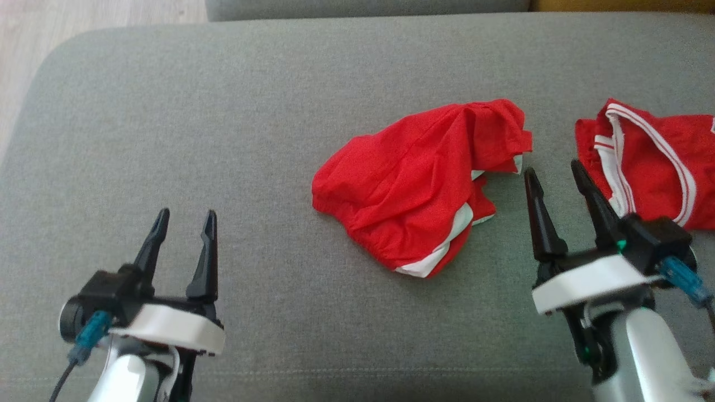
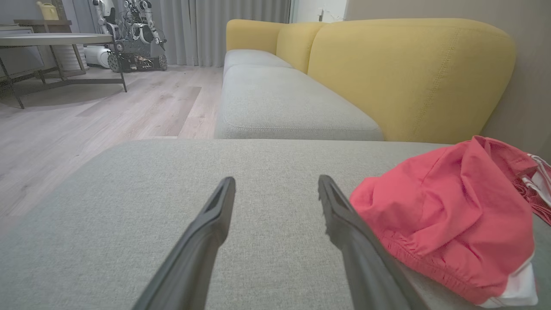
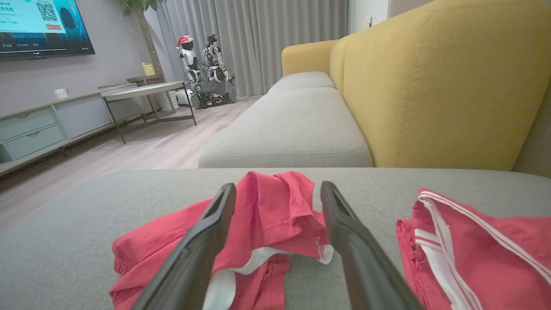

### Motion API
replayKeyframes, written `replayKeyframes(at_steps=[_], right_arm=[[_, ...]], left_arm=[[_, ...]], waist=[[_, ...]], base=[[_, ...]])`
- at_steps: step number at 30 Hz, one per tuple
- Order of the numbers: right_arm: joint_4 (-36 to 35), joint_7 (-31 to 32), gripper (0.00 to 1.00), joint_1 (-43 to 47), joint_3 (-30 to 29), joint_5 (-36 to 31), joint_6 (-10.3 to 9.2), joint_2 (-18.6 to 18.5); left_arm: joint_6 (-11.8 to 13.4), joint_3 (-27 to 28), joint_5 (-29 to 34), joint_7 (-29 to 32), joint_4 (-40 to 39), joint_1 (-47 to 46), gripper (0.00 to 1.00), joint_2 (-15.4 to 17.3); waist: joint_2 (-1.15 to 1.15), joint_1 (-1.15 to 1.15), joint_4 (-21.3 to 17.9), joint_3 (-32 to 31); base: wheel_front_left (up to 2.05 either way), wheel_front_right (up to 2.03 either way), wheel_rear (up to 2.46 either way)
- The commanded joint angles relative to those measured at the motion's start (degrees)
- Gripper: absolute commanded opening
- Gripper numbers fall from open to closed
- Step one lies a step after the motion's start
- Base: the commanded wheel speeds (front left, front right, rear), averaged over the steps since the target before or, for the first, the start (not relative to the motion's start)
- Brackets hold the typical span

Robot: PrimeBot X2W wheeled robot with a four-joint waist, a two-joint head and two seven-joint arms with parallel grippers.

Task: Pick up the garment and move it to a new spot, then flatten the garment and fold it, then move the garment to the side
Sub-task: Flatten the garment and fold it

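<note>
While our left fingers [image 1: 205,257] and right fingers [image 1: 539,215] stand apart and empty, we count two red pieces on the cushion [image 1: 223,111]: a crumpled garment [image 1: 408,184] between them, a striped garment [image 1: 653,167] at right.

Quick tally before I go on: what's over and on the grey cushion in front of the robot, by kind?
Red garments: 2, the crumpled garment and, to its right, the white-striped garment.
Grippers: 2, the left gripper and the right gripper, jaws open, empty.
Total: 4
</note>
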Motion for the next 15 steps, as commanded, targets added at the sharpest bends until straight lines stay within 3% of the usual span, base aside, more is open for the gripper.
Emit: replayKeyframes(at_steps=[1,15], right_arm=[[-3.77,1.01,1.00,0.55,0.53,0.32,-0.04,0.24],[-8.72,4.07,1.00,5.28,-1.15,1.22,-0.04,0.24]], left_arm=[[0.44,2.34,0.07,-0.69,-2.14,-0.74,1.00,0.73],[0.76,1.48,-0.46,0.14,-2.50,0.50,1.00,1.05]], waist=[[0.00,0.00,-0.29,-0.91],[0.00,0.00,-0.37,-1.70]], base=[[0.00,0.00,0.00],[0.00,0.00,0.00]])
